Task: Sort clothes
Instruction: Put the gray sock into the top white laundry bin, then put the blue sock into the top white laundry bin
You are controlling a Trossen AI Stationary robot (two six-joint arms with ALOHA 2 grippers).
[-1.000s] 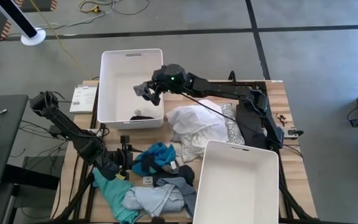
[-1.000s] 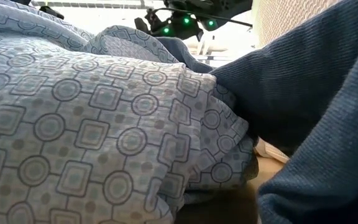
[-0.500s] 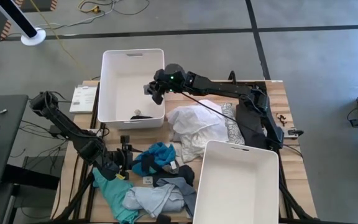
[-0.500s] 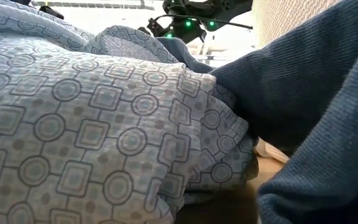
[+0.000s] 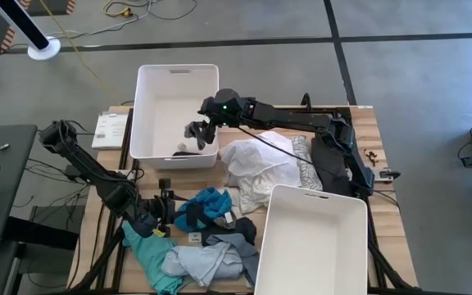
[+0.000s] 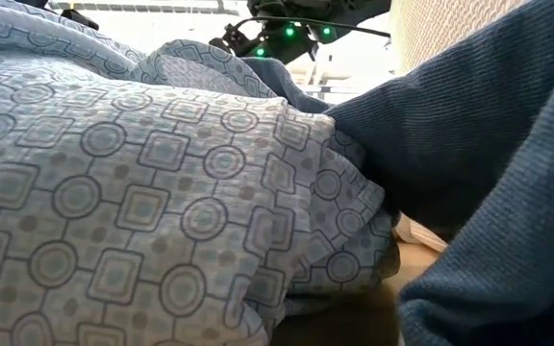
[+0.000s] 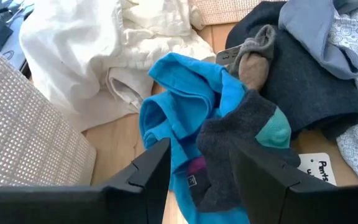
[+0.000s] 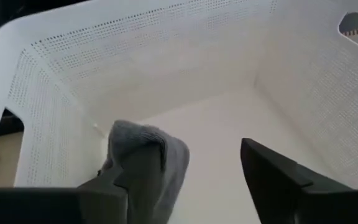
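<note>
My right gripper point(image 8: 194, 186) is open, reaching over the white bin point(image 5: 150, 90) at the far left of the table. A grey sock point(image 8: 145, 162) hangs beside one of its fingers, above the bin's floor. A small dark piece point(image 5: 184, 152) lies in that bin. My left gripper point(image 7: 197, 180) stands open at the near left. Its fingers sit either side of a blue garment point(image 7: 179, 106) and a dark sock with a teal toe point(image 7: 241, 134). I cannot tell whether they touch these. My right gripper has the grey sock's upper, folded end point(image 8: 129, 140) lying against the inner side of one finger point(image 8: 107, 190). The other finger point(image 8: 278, 180) stands clear of it. The fingers slant down into the bin from the table's right side. The sock hangs limp above the bin floor.
A white garment point(image 5: 256, 164), a patterned one point(image 5: 306, 170) and a dark one point(image 5: 330, 160) lie mid-table. Teal point(image 5: 146, 250) and pale blue point(image 5: 203, 262) clothes lie at the near left. A second white bin point(image 5: 314, 242) stands near right. Patterned cloth point(image 6: 142, 192) fills the low view.
My right gripper has tipped downward over the far left bin and opened. The grey sock it pinched now hangs loose beside one finger, lower in the bin.
</note>
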